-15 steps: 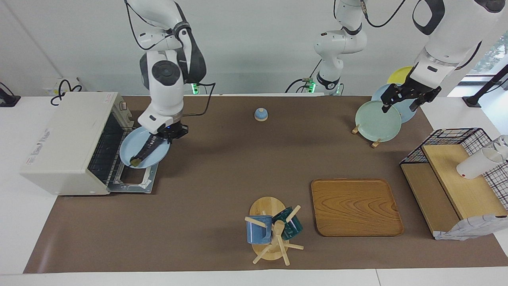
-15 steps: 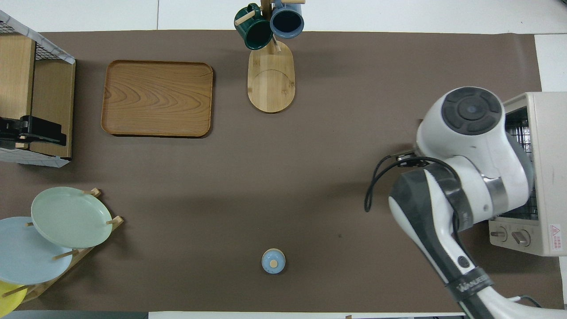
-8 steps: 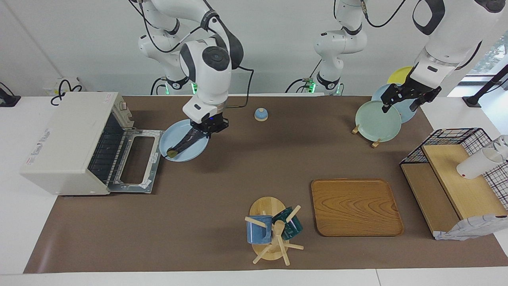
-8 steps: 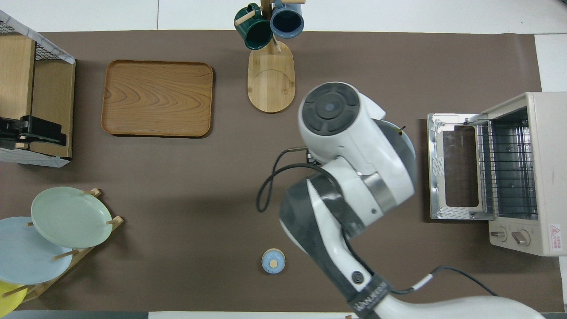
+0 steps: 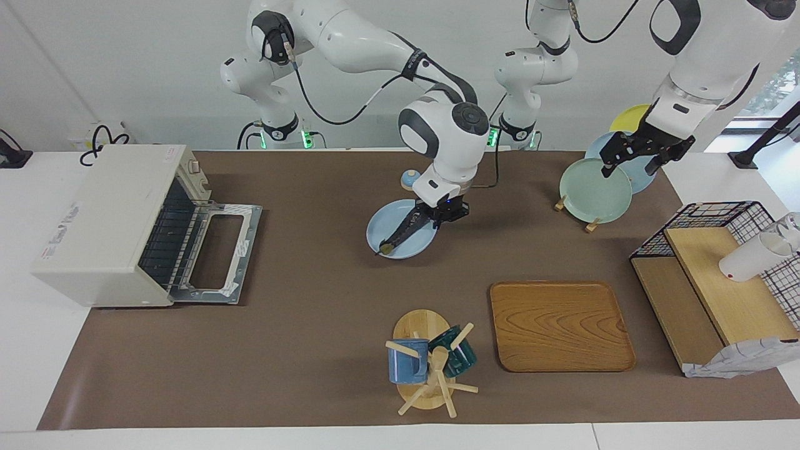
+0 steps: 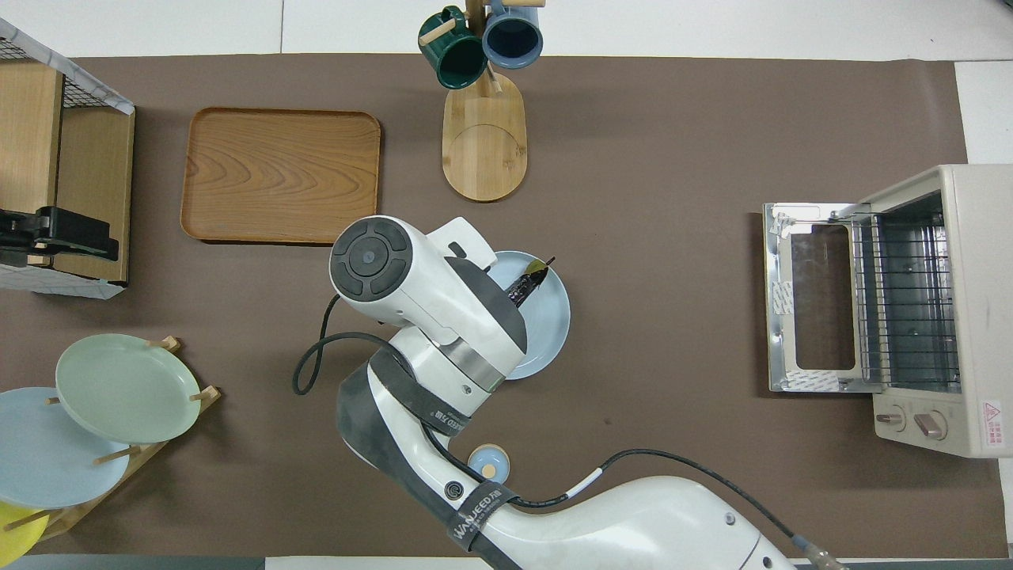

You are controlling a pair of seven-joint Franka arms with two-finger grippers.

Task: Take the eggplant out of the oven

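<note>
While the oven (image 5: 112, 225) gapes, right gripper (image 5: 437, 215) apparently grips eggplant-bearing plate (image 5: 390, 234).

- Right arm (image 5: 350, 37): glossy white rounded shells joined by dark grey bands at the joints.
- Its wrist housing (image 6: 372, 257) ends in a round dark grey cap with moulded segments.
- A black cable (image 6: 316, 368) loops beside the forearm; a second one with a white sleeve trails along the lower link.
- A black strap with white lettering wraps the forearm.
- Left arm (image 5: 706, 56): white shells with a black mounting.
- Green lights glow at both bases.
</note>
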